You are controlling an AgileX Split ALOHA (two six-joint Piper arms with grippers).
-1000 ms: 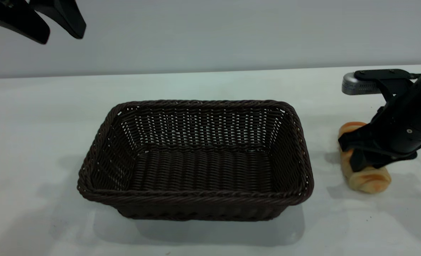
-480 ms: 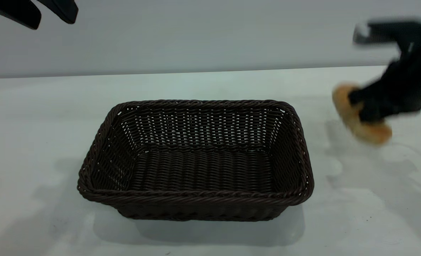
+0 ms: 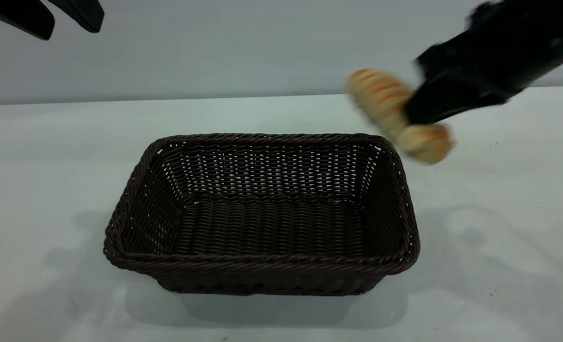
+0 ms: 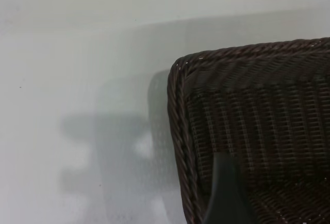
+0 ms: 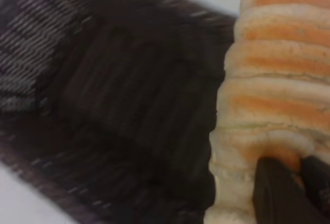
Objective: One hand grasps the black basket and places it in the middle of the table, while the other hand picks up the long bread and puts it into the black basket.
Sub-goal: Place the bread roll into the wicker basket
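The black basket was dark brown-black wicker, its rim a braided rope pattern, its sides an open weave that let pale specks of light through. The long bread was golden-orange, banded with pale cream crosswise ridges. The counter was plain white-grey with tiny dark specks. Both the right pincer and the left pincer were matte black.
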